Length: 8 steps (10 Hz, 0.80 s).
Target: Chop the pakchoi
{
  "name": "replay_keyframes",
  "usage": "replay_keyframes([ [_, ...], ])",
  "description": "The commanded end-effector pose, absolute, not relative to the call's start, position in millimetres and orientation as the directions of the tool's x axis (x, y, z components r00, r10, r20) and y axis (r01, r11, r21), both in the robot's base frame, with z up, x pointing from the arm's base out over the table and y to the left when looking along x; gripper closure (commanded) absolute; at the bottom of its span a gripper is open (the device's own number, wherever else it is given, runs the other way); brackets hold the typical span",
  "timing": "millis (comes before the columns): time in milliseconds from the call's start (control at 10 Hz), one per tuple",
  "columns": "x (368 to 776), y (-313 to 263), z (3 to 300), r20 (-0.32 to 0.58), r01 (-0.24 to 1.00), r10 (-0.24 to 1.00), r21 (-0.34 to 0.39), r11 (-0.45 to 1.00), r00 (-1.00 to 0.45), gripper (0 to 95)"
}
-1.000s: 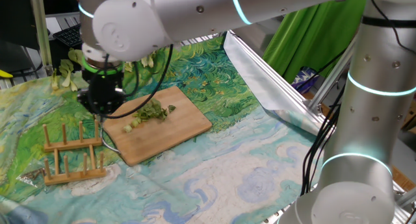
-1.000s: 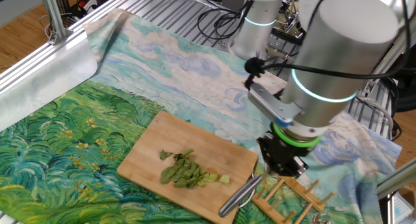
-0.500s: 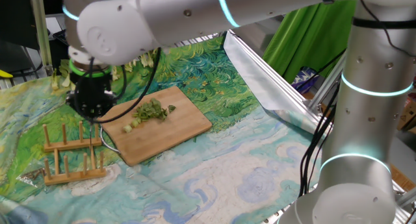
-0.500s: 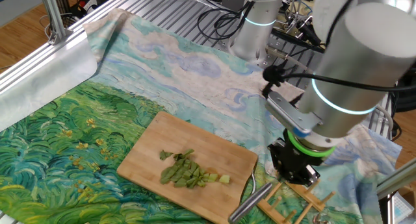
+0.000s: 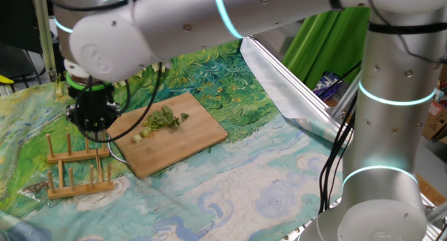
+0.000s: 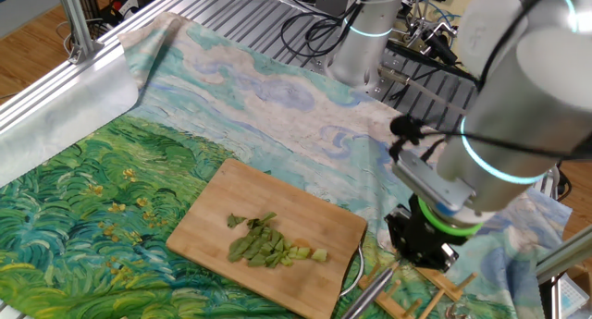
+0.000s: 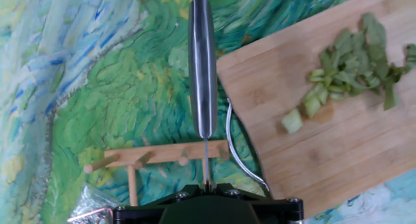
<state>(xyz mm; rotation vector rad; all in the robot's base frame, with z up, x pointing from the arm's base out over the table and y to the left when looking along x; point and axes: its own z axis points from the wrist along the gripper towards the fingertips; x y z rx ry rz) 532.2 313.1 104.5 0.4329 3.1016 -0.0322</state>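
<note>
Taking the cutting board [image 5: 171, 134] as the landmark and reading from left to right in one fixed view: a wooden peg rack [image 5: 77, 164] is seen to the left of the board, on the painted cloth [image 5: 230, 178] that covers the surface. Above the rack, just off the board's left corner, the pincer [image 5: 93, 126] is held low. In the hand view a knife [image 7: 202, 68] is seen edge-on, its blade gripped between the pincer's fingers, so the pincer is closed on the knife. The blade lies beside the board, over the cloth and the rack, not over the wood.

On the board itself, toward its middle, the pakchoi [image 5: 162, 121] is found as a small heap of short cut pieces, pale stalk bits at one end and darker leaf at the other. A wire handle [image 7: 239, 146] is seen at the board's near edge.

The chopping is judged to be largely done, and the step in hand appears to be the putting away of the knife. A careful lowering toward the rack or the cloth would be called for next, with the blade kept clear of the pegs.
</note>
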Motion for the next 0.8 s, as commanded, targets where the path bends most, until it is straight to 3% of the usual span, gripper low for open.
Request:
replay_keyframes([
  [100, 528.6, 312.3, 98.7, -0.024, 0.278, 0.278, -0.014, 0.960, -0.960, 95.0],
  [800, 523.5, 315.9, 70.2, -0.049, 0.279, 0.278, -0.011, 0.960, -0.959, 95.0],
])
